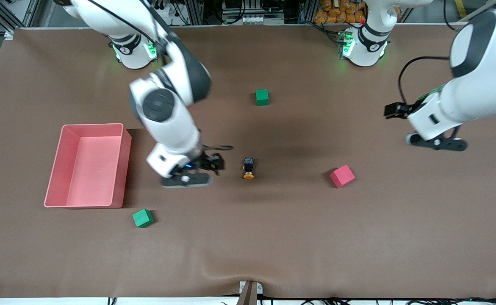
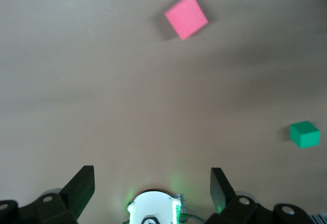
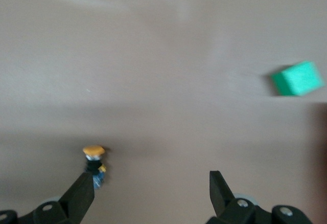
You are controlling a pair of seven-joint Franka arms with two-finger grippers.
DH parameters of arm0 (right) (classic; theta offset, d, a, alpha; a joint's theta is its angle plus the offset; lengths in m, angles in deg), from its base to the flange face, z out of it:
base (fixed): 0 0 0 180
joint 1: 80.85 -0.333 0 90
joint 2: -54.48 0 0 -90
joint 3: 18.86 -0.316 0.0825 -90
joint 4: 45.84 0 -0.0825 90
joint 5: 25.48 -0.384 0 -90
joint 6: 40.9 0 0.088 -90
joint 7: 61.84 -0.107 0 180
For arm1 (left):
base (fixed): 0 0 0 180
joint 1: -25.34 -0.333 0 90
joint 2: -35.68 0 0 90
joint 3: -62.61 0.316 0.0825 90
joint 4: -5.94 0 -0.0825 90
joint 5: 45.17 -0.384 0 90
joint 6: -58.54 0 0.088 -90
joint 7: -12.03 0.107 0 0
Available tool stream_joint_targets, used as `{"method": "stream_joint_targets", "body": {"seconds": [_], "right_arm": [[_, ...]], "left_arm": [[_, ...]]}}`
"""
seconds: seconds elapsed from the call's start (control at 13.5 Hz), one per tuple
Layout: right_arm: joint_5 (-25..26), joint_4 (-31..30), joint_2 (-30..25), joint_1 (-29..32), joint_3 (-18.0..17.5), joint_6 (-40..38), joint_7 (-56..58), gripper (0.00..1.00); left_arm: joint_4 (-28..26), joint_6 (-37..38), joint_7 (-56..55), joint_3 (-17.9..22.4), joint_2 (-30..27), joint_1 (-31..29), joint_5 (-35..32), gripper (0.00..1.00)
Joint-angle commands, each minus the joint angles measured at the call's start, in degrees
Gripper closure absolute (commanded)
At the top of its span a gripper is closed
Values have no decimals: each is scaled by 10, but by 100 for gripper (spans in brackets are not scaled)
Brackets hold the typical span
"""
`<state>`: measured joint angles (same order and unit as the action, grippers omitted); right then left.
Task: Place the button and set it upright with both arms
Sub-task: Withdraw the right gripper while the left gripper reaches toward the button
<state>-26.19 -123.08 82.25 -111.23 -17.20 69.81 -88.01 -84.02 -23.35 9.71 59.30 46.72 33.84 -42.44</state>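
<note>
Front view gives you the clearest read: the button (image 1: 248, 167) lies on its side on the brown table (image 1: 273, 237), near the middle, its orange cap pointing toward the camera and its black body pointing toward the robots' bases. It is not upright, so that part of the task looks undone.

Your right tool (image 1: 197, 169) is high above the table, beside the button on the side toward the pink bin (image 1: 84, 165), with its fingers apart and nothing between them. In the right wrist view the button (image 3: 95, 163) shows close to one finger (image 3: 82, 193) rather than centred between the two, so a straight descent from here would likely miss or nudge it. Recentre before you grip.

Your left tool (image 1: 438, 143) is moving high in the air over the table's end by the left arm, fingers spread wide and empty, well apart from the button. The left wrist view shows only bare table, the red cube (image 2: 186, 17) and a green cube (image 2: 305, 134) under it. My guess is it is kept aside to keep the middle free until a second hand is needed for tipping the button up.

The red cube (image 1: 342, 176) lies between the button and that arm. Another green cube (image 1: 142, 218) sits nearer the camera, beside the bin; neither blocks your approach.
</note>
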Motion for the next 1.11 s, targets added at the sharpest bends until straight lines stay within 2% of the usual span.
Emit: {"method": "stream_joint_targets", "body": {"seconds": [0.0,0.15,0.44,0.59,0.81,1.04], "right_arm": [[9,-95,-106,35,-12,-50,14,0],[8,-151,-181,80,-16,-75,28,0],[7,-153,-262,180,-19,-189,95,0],[5,-152,-291,232,-18,-232,193,0],[2,-145,-309,302,-20,-266,240,0],[5,-131,-310,335,-10,-275,326,0]], "left_arm": [[34,5,-13,2,49,19,25,0],[40,4,-49,2,74,42,42,0],[80,0,-106,2,136,88,47,0],[103,-12,-112,2,168,103,47,0],[108,-49,-113,2,199,114,75,0],[114,-113,-172,2,232,145,96,0]]}}
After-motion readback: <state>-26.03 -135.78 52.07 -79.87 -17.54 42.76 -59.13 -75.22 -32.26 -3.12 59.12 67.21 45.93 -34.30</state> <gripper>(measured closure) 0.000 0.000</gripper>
